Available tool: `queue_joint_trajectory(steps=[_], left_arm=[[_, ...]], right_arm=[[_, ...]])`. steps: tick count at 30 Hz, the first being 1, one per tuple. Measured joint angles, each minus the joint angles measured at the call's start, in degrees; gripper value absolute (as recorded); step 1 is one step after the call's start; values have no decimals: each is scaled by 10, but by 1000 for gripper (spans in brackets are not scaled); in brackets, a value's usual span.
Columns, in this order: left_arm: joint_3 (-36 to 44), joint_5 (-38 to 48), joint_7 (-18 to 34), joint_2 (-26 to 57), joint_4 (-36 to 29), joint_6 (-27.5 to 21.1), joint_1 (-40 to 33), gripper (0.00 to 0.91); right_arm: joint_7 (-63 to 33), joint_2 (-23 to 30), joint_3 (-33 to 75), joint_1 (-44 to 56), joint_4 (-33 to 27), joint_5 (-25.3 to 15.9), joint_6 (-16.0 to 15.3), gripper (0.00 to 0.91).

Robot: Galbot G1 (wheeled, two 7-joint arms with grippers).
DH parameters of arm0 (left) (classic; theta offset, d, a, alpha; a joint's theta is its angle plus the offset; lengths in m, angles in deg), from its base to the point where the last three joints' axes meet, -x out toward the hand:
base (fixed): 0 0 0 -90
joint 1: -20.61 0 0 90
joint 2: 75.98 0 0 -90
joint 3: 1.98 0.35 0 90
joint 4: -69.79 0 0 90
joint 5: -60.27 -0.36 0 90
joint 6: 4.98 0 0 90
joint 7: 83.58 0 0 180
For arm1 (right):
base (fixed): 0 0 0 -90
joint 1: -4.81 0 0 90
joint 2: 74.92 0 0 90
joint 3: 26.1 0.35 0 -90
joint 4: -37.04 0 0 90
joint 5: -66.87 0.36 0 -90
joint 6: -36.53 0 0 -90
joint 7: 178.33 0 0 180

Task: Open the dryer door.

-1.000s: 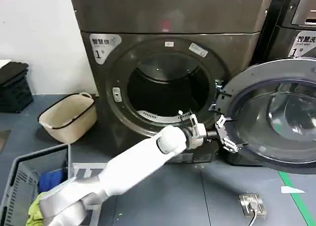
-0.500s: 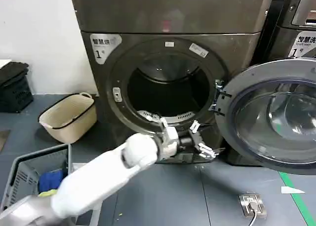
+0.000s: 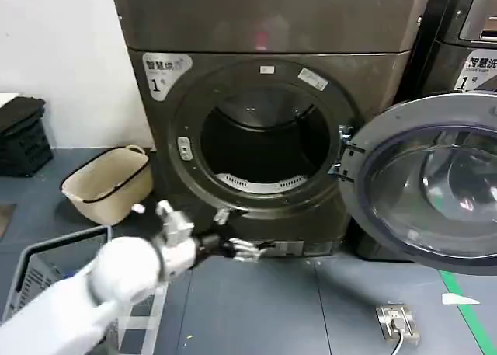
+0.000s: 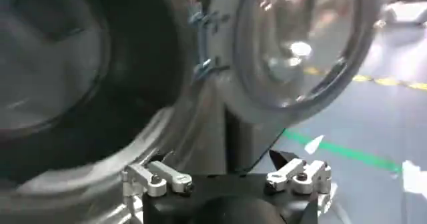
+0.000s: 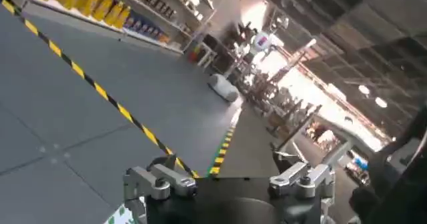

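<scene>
Grey floor (image 3: 311,308) nearest; left claw (image 3: 242,250) low before the dryer (image 3: 264,29), fingers spread, empty. Beyond, dryer door (image 3: 435,184) hangs wide open rightward: heavy, rigid, slick; best gripped by its rim.

Right gripper (image 5: 227,182) at the frame's near edge, its two fingers (image 5: 152,181) set wide apart with nothing between them. Beyond it, grey floor (image 5: 80,132) crossed by a yellow-and-black striped line (image 5: 100,91). Stocked shelves (image 5: 100,5) along the far side. Bright ceiling lights (image 5: 363,91) over distant clutter.
</scene>
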Motion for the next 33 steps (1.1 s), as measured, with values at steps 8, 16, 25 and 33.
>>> queue_joint_trajectory(steps=[8,16,25,33], left_arm=[[-201,117,80,66,-54,-18,205,907],[-367,319,255,92,-54,-18,370,907],[-484,491,428,75,-28,-17,488,907],[-515,648,562,68,12,-17,513,907]], right_arm=[[25,5,-2,-3,6,-4,20,907],[32,5,-7,-7,2,-1,28,907],[33,7,-7,-11,4,9,28,907],[35,14,-2,-10,4,26,26,907]])
